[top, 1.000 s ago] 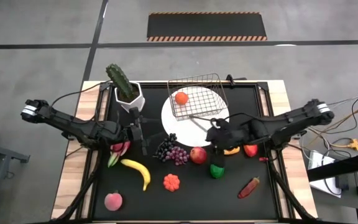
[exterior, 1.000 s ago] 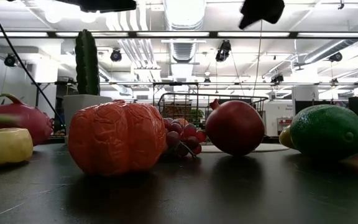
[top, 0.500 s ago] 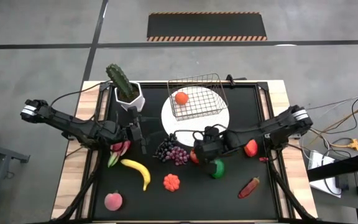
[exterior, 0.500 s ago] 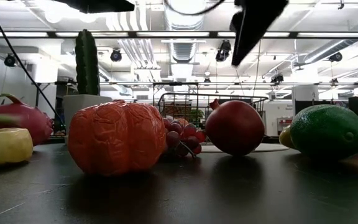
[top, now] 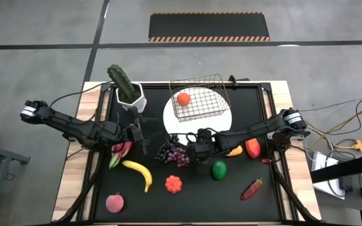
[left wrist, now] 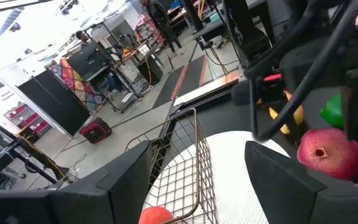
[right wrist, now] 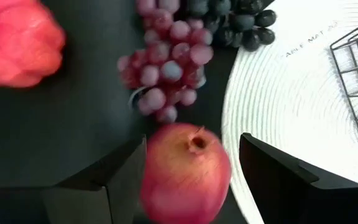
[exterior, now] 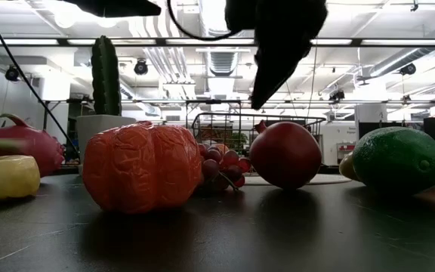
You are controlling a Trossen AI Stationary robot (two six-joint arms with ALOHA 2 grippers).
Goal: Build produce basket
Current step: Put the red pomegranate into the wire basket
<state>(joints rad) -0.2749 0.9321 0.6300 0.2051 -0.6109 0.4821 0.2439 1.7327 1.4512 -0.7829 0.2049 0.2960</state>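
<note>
The small wire-grid basket [top: 198,97] sits on the white round mat [top: 219,119] with just one orange fruit [top: 183,98] inside, so it's barely started. The right gripper [top: 197,150] hangs open-fingered over the red pomegranate [right wrist: 185,171] beside the mat, nothing gripped; the left gripper [top: 142,134] waits open nearby.

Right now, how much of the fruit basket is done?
Only just started. One orange sits in the wire basket on the white mat. The right gripper is open above the red pomegranate, not lifting it. The left gripper waits, open, near the cactus pot. The grapes, banana, green fruit and other pieces lie loose on the table.
</note>
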